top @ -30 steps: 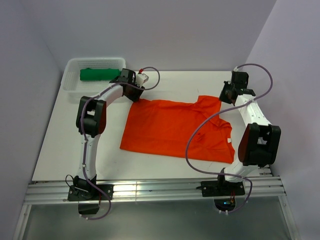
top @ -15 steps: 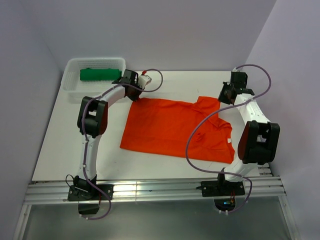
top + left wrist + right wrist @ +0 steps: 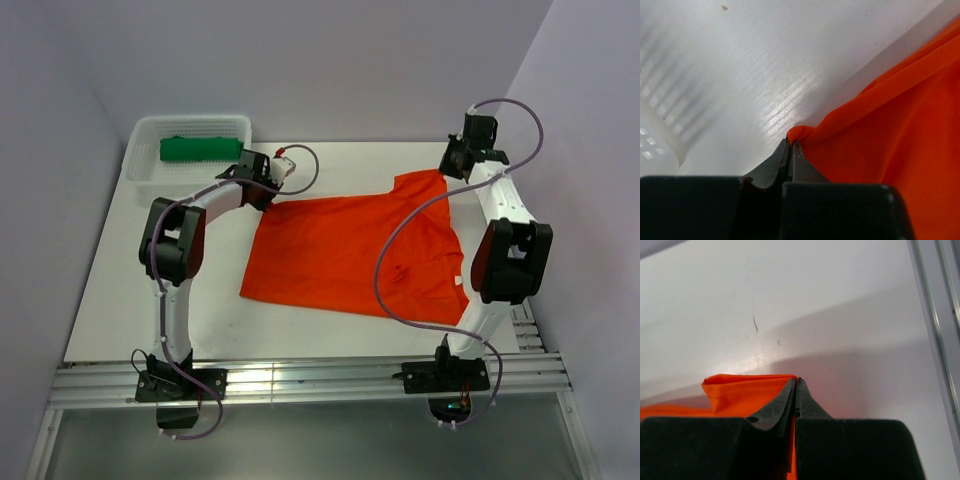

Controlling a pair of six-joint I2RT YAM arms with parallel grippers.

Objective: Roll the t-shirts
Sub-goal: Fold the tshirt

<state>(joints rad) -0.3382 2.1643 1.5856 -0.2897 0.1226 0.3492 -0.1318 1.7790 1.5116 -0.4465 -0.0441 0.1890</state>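
Top external: no brand or print legible anywhere; one small white tag (image 3: 462,283) at the right edge of the orange-red t-shirt (image 3: 350,255), too small to read. Thin, smooth, bright cloth, spread mostly flat over the middle and right of the white table (image 3: 130,290), roughly four-sided, with shallow creases running toward the far right corner. Far left corner pinched by the left gripper (image 3: 268,199); far right corner pinched by the right gripper (image 3: 445,172). Far edge drawn fairly taut between the two.

White plastic mesh basket (image 3: 140,160), rectangular with rounded corners, at the far left corner of the table, just beside the left gripper. Inside it, the green t-shirt (image 3: 200,148), bundled into a compact oblong along the far wall. Thin purple cables (image 3: 400,250) looping from each wrist, the right one crossing over the orange cloth. Ribbed metal rail (image 3: 300,380) along the near edge.

Left wrist: dark, tapered fingers (image 3: 772,165) pressed together on a gathered fold at the very tip of the orange corner; glossy, finely scratched tabletop behind; basket mesh at the left edge.

Right wrist: dark fingers (image 3: 782,400) pressed together on a doubled-over orange corner, with its shadow on the matte white surface beyond.
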